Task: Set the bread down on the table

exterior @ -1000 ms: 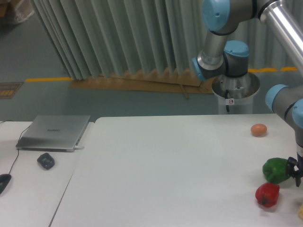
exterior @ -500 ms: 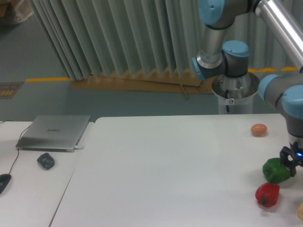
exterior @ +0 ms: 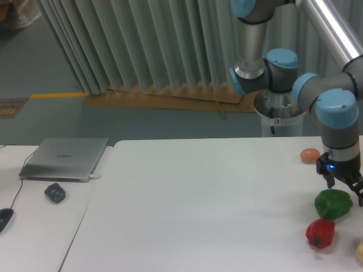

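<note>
1. The claw (exterior: 345, 184) hangs over the right edge of the desk (exterior: 193, 209), pointing down, well above the green pepper (exterior: 333, 203).
2. Its fingers (exterior: 330, 177) stand apart with nothing between them; they do not touch the pepper.
3. The bread (exterior: 359, 250) is a pale yellowish lump at the near right corner of the desk, cut off by the picture's edge so only a sliver shows. It lies on the desktop, just right of the red pepper (exterior: 320, 233) and apart from the claw.
4. The red pepper sits nearer than the green one along the right edge, the two close together.
5. An orange-brown egg (exterior: 309, 155) rests toward the far right corner, beside the arm's wrist.
6. To the left, a second smaller white desk (exterior: 39, 238) carries a closed grey laptop (exterior: 65, 158), a dark grey lump (exterior: 55, 193) in front of it, and a dark mouse (exterior: 4, 218) at its left edge.
</note>
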Available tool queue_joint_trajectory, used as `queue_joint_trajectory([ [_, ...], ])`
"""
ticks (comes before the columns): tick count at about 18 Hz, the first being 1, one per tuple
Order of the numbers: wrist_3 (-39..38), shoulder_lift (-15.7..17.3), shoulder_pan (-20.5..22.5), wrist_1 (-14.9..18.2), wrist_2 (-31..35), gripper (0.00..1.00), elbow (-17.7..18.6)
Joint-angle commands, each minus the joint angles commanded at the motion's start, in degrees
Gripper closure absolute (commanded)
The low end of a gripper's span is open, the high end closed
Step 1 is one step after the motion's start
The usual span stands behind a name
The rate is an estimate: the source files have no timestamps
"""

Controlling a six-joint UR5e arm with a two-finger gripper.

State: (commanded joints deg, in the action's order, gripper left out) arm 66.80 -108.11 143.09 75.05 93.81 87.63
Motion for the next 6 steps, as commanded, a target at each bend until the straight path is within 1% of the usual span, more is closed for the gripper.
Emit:
queue_joint_trajectory([
  [2,-2.5,1.4,0.3,0.5,-4.6,0.00,0.2],
  [6,-3.0,2.1,0.0,0.7,-4.8,0.00,0.9],
])
